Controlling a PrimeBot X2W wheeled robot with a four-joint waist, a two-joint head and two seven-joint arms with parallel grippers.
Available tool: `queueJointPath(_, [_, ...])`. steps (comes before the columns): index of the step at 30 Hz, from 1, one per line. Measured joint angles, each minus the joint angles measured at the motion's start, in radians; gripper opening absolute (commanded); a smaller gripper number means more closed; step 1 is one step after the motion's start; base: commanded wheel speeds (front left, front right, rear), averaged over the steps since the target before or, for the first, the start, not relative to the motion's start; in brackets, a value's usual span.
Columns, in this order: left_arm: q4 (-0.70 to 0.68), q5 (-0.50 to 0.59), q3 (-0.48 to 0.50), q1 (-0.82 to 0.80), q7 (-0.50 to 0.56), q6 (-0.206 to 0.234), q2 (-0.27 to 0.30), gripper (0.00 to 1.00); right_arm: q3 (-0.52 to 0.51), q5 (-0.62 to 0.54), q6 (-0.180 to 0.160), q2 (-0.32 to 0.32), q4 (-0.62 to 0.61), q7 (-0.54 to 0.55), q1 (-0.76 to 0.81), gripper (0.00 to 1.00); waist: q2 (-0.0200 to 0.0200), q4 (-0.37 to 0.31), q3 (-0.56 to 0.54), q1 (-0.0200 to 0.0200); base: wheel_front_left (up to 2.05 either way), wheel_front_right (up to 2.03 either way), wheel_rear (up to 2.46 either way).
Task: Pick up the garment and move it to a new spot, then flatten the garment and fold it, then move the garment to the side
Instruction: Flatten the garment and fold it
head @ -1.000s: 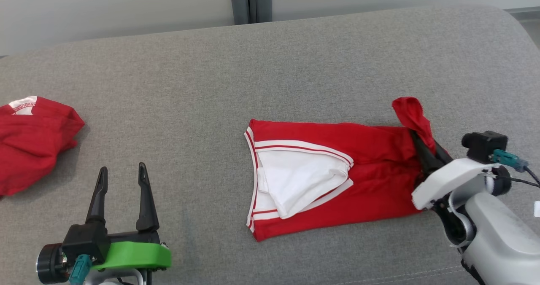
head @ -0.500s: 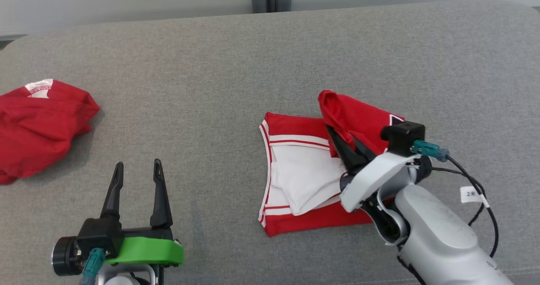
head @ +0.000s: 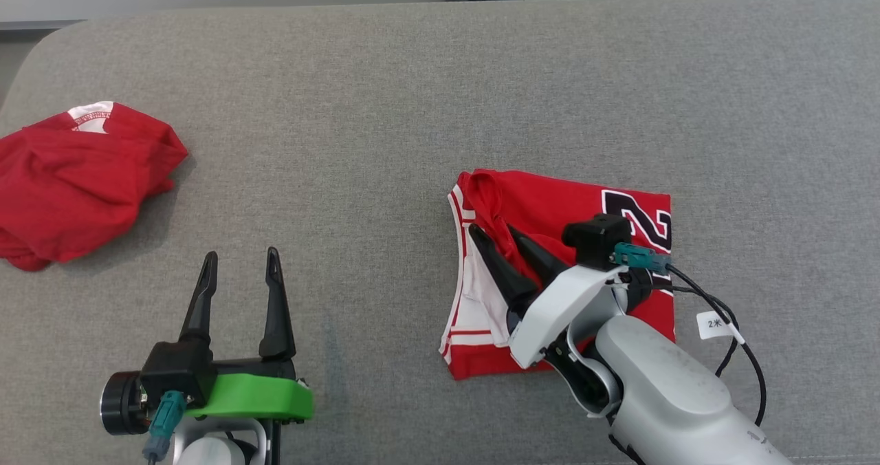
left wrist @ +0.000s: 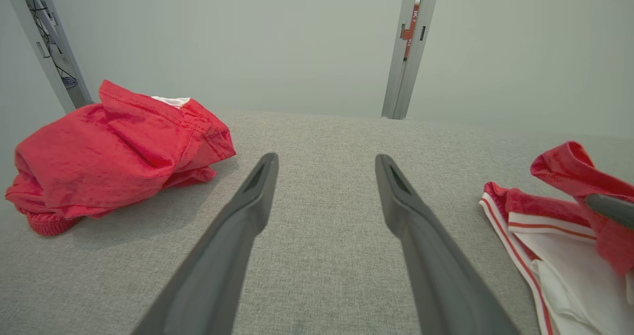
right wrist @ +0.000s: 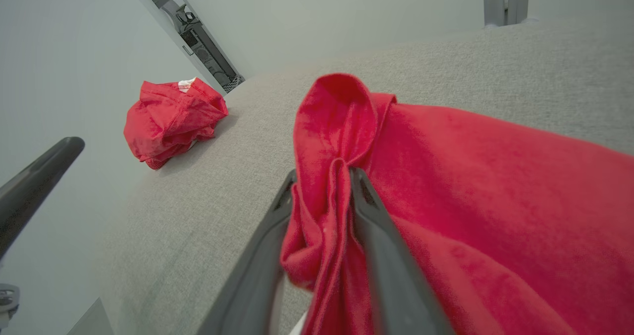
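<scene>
Leftward went the right end of the garment [head: 550, 207], carried over by the right gripper [head: 492, 230]. Now folded, it lies right of centre on the couch [head: 344, 107], its near right part hidden by the arm [head: 660, 382]. Near left, the left gripper [head: 241, 253] hangs open.

Left wrist view: the garment [left wrist: 540, 226] is cut off at the right edge.

Right wrist view: the fingers [right wrist: 376, 226] are opening around a red fold.

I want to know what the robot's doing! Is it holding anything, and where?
The right gripper is opening to let go of the jersey by a bunched-up bit of its red edge. The left gripper is open, holding nothing.
</scene>
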Motion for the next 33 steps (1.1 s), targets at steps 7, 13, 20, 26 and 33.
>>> queueJointPath(7, [0.007,-0.002,0.008,0.002,0.0,0.003,0.0,1.0,-0.036,-0.014,0.0,-0.082,-0.036,-0.052,-0.017,1.0,0.0,-0.021,-0.019,0.0,0.0,0.0,0.0])
queueJointPath(13, [0.008,-0.002,0.016,0.008,0.0,-0.004,0.0,1.0,-0.147,-0.04,0.0,-0.199,-0.109,-0.073,0.003,1.0,0.0,-0.051,-0.045,0.0,0.0,0.0,0.0])
queueJointPath(20, [0.011,0.005,0.017,0.016,0.0,-0.015,0.0,1.0,-0.31,-0.104,0.0,-0.274,-0.229,-0.078,0.13,1.0,0.0,-0.086,-0.068,0.0,0.0,0.0,0.0])
queueJointPath(26, [0.014,0.013,0.017,0.02,0.0,-0.02,0.0,1.0,-0.408,-0.145,0.0,-0.271,-0.338,-0.078,0.278,1.0,0.0,-0.11,-0.077,0.0,0.0,0.0,0.0])
queueJointPath(33, [0.022,0.019,0.017,0.02,0.0,-0.028,0.0,1.0,-0.469,-0.208,0.0,-0.221,-0.436,-0.079,0.391,1.0,0.0,-0.123,-0.083,0.0,0.0,0.0,0.0])
